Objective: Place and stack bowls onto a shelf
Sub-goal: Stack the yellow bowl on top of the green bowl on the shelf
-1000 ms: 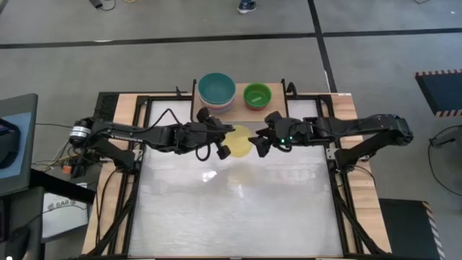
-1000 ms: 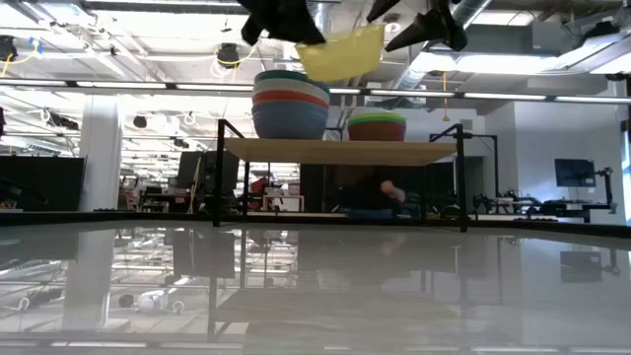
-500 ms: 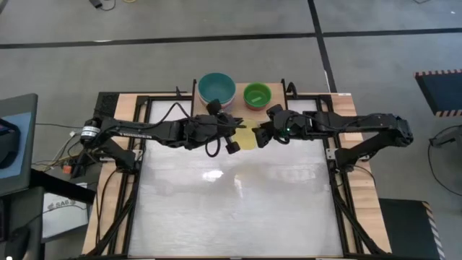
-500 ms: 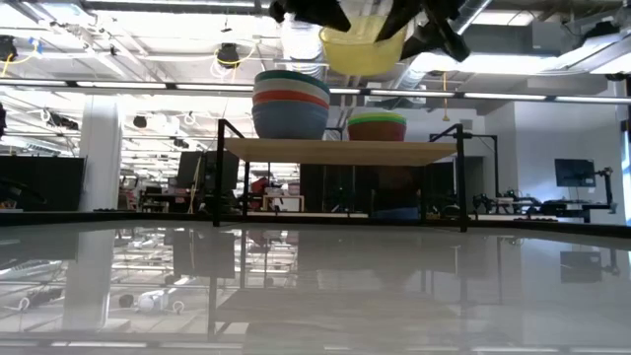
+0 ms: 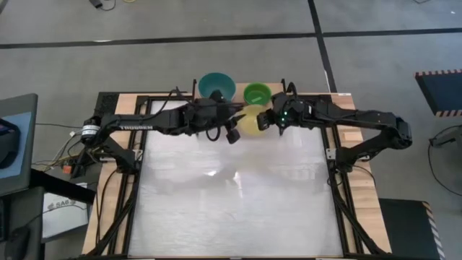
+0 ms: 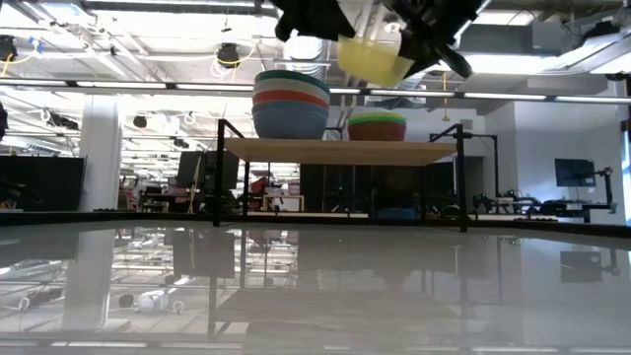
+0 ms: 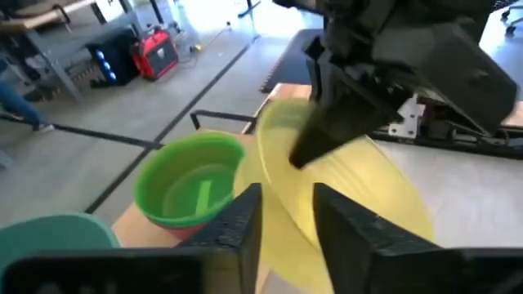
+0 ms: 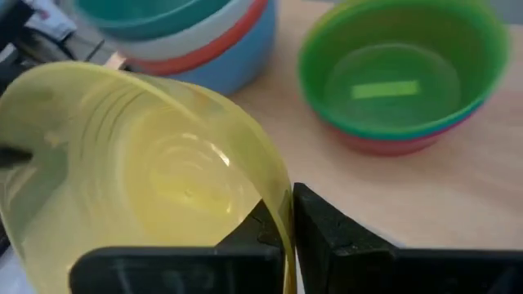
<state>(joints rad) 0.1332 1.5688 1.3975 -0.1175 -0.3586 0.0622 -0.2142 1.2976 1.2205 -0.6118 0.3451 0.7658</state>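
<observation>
Yellow bowl (image 5: 252,120) in air above counter (image 5: 238,195), tilted, just in front of shelf (image 6: 340,151). Right gripper (image 8: 286,224) fingers clamped on bowl's rim, one finger inside, one outside. Left gripper (image 7: 286,224) fingers parted, straddling opposite rim without pinching it. On shelf: large stack with teal bowl (image 5: 216,86) on top; beside it, small stack with green bowl (image 5: 257,94) on top.

Both arms are reaching in from either side, meeting at the far edge of the table. The right gripper (image 8: 282,224) is pinching its fingers tight, raised well above the tabletop. The left gripper (image 7: 286,216) is hanging right beside it, fingers parted.
</observation>
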